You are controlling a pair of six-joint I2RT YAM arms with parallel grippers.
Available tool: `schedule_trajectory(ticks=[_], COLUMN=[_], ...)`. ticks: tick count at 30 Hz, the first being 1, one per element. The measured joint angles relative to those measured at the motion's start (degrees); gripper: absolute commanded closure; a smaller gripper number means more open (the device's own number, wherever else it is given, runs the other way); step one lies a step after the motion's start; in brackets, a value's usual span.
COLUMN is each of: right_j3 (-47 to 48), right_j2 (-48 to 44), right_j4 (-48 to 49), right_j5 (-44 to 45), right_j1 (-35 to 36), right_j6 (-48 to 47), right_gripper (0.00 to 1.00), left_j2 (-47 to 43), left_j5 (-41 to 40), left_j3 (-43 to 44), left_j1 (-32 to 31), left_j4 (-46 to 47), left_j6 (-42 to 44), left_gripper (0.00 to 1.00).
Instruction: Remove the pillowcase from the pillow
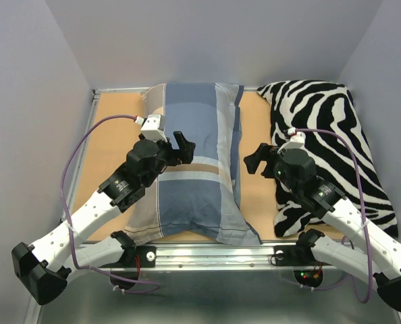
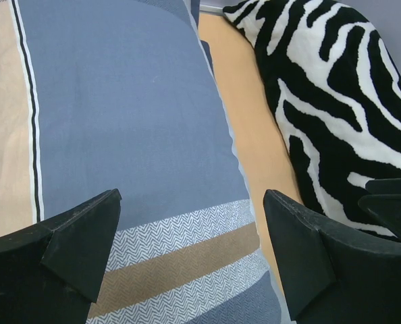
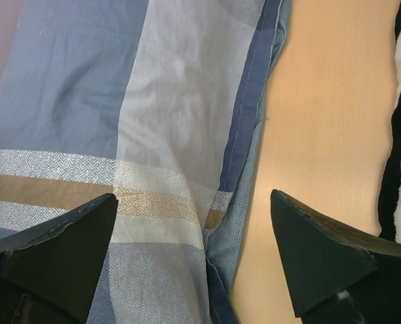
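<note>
1. Pillowcase [image 1: 194, 162]: woven cloth in wide plaid blocks of slate blue, pale grey and tan. Grey-white herringbone bands lie on either side of a tan stripe. The surface is smooth with shallow creases. A flat, darker blue stitched hem runs down its right edge. It is filled out plump and rectangular and lies lengthwise on the table, left of centre, reaching from the near rail to the far edge.
2. Pillow: wholly covered by the pillowcase, so none of its surface shows.
3. Cushion [image 1: 329, 148]: plush, with black-and-white zebra stripes. It is a bulky rounded oblong on the right side of the table, apart from the pillowcase.
4. Table [image 1: 116, 135]: flat tan wood-look top. A bare strip of it shows between the pillowcase and the cushion.
5. Rail [image 1: 214, 253]: a metal bar along the near edge.
6. Left gripper [image 1: 180, 147]: two black wedge-shaped fingers. The jaws are spread wide and grasp nothing. It hangs over the middle of the pillowcase, near the tan stripe.
7. Right gripper [image 1: 258, 158]: matching black wedge fingers. The jaws are spread wide and grasp nothing. It is above the bare table strip and points at the pillowcase's hemmed right edge.
8. Cable [image 1: 72, 169]: a thin purple cable looping off the left arm.
</note>
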Motion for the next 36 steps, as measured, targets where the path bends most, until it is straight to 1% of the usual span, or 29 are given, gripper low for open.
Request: schedule_trajectory(ticks=[13,18,24,30,36], right_j3=[0.0,0.0,0.02,0.02,0.02], right_j2=[0.0,0.0,0.76,1.55,1.68], right_j4=[-0.39,-0.59,-0.72,-0.76,-0.76], right_j5=[0.0,-0.09,-0.59,-0.94,-0.96], right_j1=[0.0,0.0,0.0,0.0,0.0], right_j6=[0.0,0.0,0.0,0.0,0.0], right_gripper=[0.0,0.0,0.0,0.0,0.0], left_j2=[-3.02,-2.34,0.55,4.9,9.09], left_j5=[-2.86,-4.0,-4.5,-7.63,-14.34], left_j3=[0.0,0.44,1.29,3.58,8.7], left_j1=[0.0,0.0,-0.31,-4.57,-9.44], left_j4=[-1.18,-3.8,-5.92,-8.28,-11.02], left_j6=[-0.61,-0.76,-0.92,-0.85,-0.74], left_gripper=[0.01,0.01,0.01,0.01,0.01])
